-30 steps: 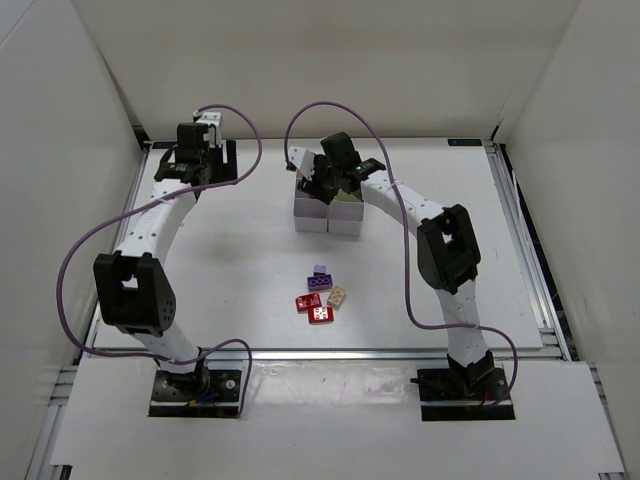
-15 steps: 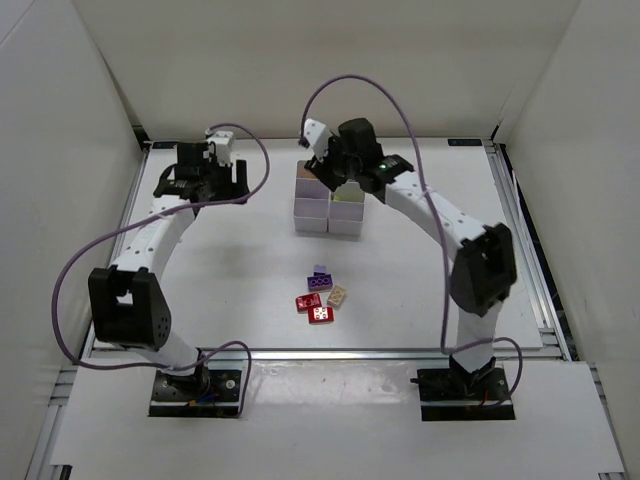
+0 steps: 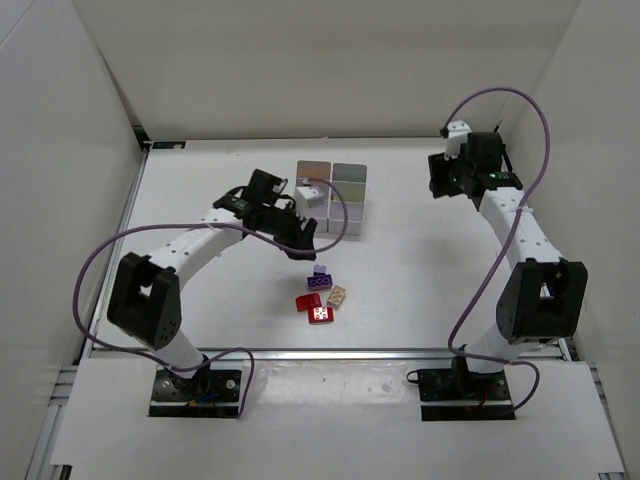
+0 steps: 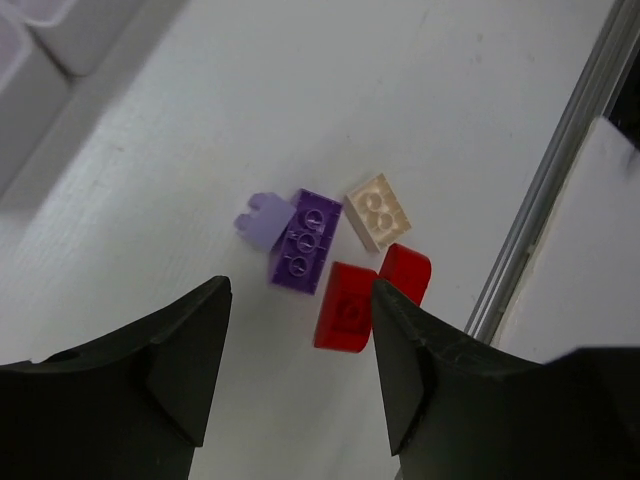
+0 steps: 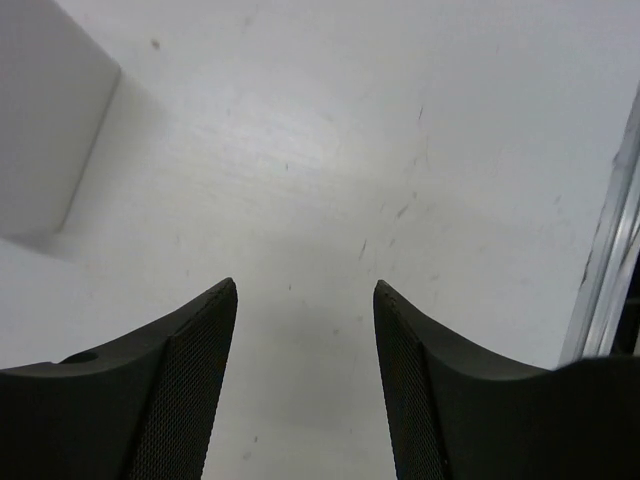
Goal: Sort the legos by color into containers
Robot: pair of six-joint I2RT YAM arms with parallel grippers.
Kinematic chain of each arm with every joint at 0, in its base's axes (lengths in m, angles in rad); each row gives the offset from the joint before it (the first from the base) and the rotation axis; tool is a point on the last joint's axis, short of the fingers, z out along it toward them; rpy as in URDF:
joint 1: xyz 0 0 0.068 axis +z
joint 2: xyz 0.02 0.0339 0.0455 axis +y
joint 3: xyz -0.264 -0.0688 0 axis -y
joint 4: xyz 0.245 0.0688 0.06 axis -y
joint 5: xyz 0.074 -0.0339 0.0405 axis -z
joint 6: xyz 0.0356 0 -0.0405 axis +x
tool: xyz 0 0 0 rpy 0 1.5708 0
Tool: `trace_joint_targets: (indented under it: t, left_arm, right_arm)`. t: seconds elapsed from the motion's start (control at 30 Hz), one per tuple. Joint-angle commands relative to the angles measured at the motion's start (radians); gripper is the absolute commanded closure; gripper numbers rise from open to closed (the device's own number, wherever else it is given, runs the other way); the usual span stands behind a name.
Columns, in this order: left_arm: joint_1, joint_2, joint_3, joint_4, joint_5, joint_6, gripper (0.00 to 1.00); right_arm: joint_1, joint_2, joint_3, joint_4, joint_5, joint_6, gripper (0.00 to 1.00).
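White table point(image 3: 420, 280) inside a walled enclosure. The legos point(image 3: 321, 296), purple, tan and red, lie clustered at centre, apart from the containers point(image 3: 345, 190). The left gripper point(image 4: 300, 290) hangs above them, jaws parted, empty. The right gripper point(image 5: 305, 285) is likewise parted and empty, over bare table.

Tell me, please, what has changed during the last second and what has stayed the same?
The left gripper swung from the far left corner to the centre and now hangs by the loose legos, fingers apart, holding nothing. The right gripper left the containers and went to the far right, also empty. The loose legos and the containers did not move.
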Motion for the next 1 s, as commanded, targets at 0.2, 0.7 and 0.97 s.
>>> trace_joint_targets:
  t: [0.2,0.7,0.97]
  left_arm:
    - [-0.131,0.161,0.092,-0.037,-0.119,0.171,0.30]
    - [-0.191,0.267,0.129,-0.058,-0.153,0.303,0.30]
    - [-0.194,0.287,0.131,-0.058,-0.162,0.304,0.31]
  right_arm:
    - [-0.045,-0.121,-0.092,-0.029,-0.126,0.012,0.38]
    - [-0.060,-0.116,-0.081,-0.035,-0.138,-0.019,0.37]
    - [-0.060,-0.107,-0.079,-0.029,-0.143,-0.023,0.36]
